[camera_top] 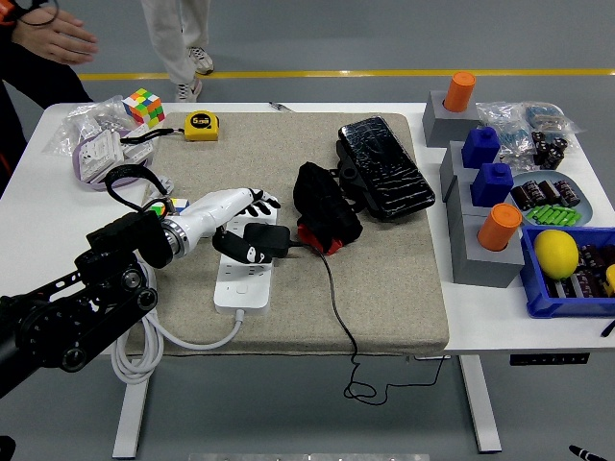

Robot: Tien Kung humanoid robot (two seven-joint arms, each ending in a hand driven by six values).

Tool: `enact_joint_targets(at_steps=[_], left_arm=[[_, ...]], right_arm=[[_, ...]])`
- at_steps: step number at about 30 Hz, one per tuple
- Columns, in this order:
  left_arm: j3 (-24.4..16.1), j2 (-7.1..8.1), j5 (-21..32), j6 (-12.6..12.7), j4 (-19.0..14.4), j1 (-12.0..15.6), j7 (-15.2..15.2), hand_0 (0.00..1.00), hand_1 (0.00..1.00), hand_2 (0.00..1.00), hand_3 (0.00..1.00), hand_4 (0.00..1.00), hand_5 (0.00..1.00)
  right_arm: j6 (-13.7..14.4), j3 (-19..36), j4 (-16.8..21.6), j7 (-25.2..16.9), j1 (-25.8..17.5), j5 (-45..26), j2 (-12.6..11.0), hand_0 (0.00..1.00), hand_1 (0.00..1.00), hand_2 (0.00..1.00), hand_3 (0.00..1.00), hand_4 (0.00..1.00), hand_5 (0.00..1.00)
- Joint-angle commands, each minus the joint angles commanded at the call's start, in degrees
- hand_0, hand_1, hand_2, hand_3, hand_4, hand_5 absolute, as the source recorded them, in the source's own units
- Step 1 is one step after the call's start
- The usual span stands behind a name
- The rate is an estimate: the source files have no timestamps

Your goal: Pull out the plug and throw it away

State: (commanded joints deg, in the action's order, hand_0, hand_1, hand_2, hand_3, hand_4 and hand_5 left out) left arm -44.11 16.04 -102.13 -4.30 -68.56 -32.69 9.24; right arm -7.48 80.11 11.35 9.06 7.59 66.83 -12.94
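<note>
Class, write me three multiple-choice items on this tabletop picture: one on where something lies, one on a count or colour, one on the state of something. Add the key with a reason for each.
1. Where is the yellow tape measure?
A. at the mat's far left corner
B. in the blue bin
C. on the power strip

2. How many orange cylinders sit on grey blocks?
A. one
B. two
C. four

3. The black plug is
A. lying on the floor
B. seated in the white power strip
C. inside the blue bin

Key: 1 A, it lies by the mat's far left corner. 2 B, one far, one nearer. 3 B, it sits on the strip, the left hand at it.
</note>
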Motion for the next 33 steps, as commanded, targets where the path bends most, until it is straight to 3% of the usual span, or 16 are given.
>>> enact_joint_targets(at_steps=[4, 5, 10, 11, 16, 17, 26, 33], left_arm=[[0.28, -0.18, 0.50, -0.02, 0.66, -0.35, 0.41, 0.661, 0.711, 0.714, 0.766, 0.955, 0.156], [0.31, -0.20, 0.66, 0.01, 0.76, -0.39, 0.46, 0.560, 0.660, 0.655, 0.635, 0.917, 0.137], [0.46, -0.34, 1.89, 0.10, 1.12, -0.55, 0.60, 0.560, 0.660, 0.655, 0.635, 0.917, 0.137], [0.49, -0.35, 2.18, 0.19, 1.13, -0.57, 0.52, 0.470, 0.544, 0.523, 0.558, 0.843, 0.088], [0.72, -0.44, 2.70, 0.07, 1.27, -0.77, 0.43, 0.470, 0.544, 0.523, 0.558, 0.843, 0.088], [0.72, -0.45, 2.76, 0.03, 1.38, -0.81, 0.40, 0.411, 0.432, 0.463, 0.521, 0.716, 0.002], [1.33, -0.32, 3.55, 0.01, 1.94, -1.09, 0.70, 0.379, 0.384, 0.443, 0.514, 0.672, 0.002], [1.79, -0.08, 4.12, 2.03, 1.71, -0.97, -3.51, 0.334, 0.359, 0.428, 0.516, 0.644, 0.002]], right_arm=[[0.00, 0.13, -0.04, 0.01, -0.02, 0.10, -0.04, 0.633, 0.626, 0.622, 0.568, 0.987, 0.442], [0.00, 0.16, -0.04, 0.01, -0.03, 0.12, -0.04, 0.632, 0.626, 0.623, 0.567, 0.987, 0.442], [0.02, 0.09, -0.02, 0.01, -0.02, 0.10, -0.07, 0.632, 0.626, 0.623, 0.567, 0.987, 0.442], [0.01, 0.04, -0.01, 0.00, -0.02, 0.07, -0.07, 0.633, 0.626, 0.623, 0.567, 0.987, 0.442], [0.01, -0.08, 0.00, 0.00, -0.05, 0.04, -0.08, 0.633, 0.626, 0.623, 0.567, 0.987, 0.442], [0.00, -0.13, -0.02, 0.00, -0.03, 0.04, -0.10, 0.633, 0.626, 0.623, 0.567, 0.987, 0.443], [-0.02, -0.30, -0.04, 0.01, 0.08, -0.09, -0.19, 0.633, 0.626, 0.623, 0.567, 0.987, 0.443], [-0.01, -0.63, -0.01, 0.00, 0.10, -0.23, -0.23, 0.633, 0.626, 0.623, 0.567, 0.987, 0.442]])
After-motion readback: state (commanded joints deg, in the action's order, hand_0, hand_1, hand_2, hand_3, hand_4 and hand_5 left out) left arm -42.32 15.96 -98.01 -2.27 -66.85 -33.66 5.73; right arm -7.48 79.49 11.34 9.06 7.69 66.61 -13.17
